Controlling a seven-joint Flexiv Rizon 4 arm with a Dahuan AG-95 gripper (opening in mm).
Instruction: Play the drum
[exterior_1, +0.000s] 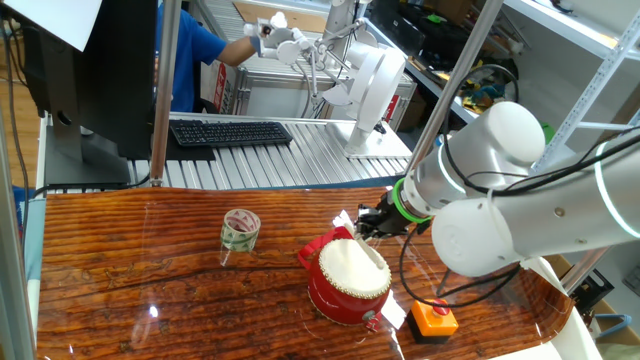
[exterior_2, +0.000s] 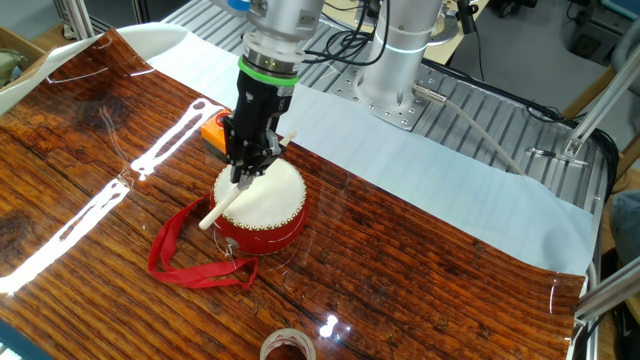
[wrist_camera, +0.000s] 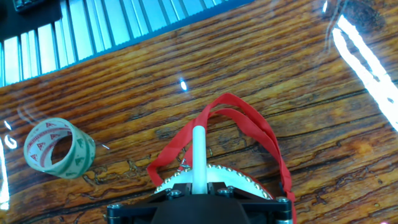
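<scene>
The small red drum (exterior_1: 345, 288) with a cream-white skin and studded rim sits on the wooden table; it also shows in the other fixed view (exterior_2: 262, 200) and at the bottom of the hand view (wrist_camera: 252, 185). A red strap (exterior_2: 175, 250) trails from it. My gripper (exterior_2: 248, 160) hangs over the drum's skin and is shut on a white drumstick (exterior_2: 225, 205). The stick slants down across the skin and past the rim. In the hand view the drumstick (wrist_camera: 199, 155) runs forward from between the jaws.
A patterned tape roll (exterior_1: 240, 230) lies left of the drum, also in the hand view (wrist_camera: 57, 148). An orange button box (exterior_1: 434, 320) sits to the drum's right. A keyboard (exterior_1: 230, 132) lies on the metal bench behind.
</scene>
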